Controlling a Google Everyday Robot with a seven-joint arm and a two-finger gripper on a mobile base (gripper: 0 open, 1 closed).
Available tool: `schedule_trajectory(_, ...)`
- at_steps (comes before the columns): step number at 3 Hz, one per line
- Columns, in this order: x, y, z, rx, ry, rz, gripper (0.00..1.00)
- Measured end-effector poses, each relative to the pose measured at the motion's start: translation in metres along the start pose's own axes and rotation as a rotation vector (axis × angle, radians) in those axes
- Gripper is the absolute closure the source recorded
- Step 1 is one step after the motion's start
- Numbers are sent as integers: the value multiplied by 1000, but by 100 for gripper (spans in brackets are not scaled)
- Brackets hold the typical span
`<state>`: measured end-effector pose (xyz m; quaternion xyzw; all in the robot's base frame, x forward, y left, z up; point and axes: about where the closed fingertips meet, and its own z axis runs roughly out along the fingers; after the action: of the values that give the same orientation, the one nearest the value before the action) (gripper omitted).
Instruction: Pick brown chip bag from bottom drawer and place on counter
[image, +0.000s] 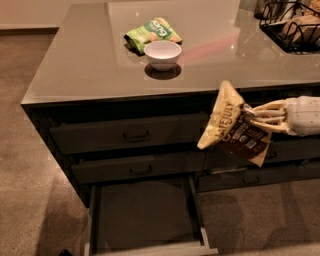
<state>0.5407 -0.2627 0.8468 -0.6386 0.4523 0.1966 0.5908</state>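
The brown chip bag (231, 126), tan and dark brown with white lettering, hangs in the air in front of the cabinet's upper drawers, just below the counter's front edge. My gripper (251, 116) comes in from the right and is shut on the bag's right side. The bottom drawer (145, 215) is pulled open below and to the left of the bag; its dark inside shows nothing in it. The counter (90, 60) is a glossy grey-beige top above the drawers.
A white bowl (162, 54) and a green snack bag (151, 33) sit on the counter's middle. A black wire basket (292, 25) stands at the back right. Drawers with dark handles (136, 136) face me. Concrete floor lies to the left.
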Motion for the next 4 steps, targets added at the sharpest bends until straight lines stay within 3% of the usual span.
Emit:
schedule_trajectory(1,0,0,1,0,0,0,100)
schedule_trajectory(2,-29,-9,16,17,-95,-30,100)
schedule_trajectory(3,-81,-24,42,36,-176,-93,100)
schedule_trajectory(4,-130,-32,76,50,-143,-163,100)
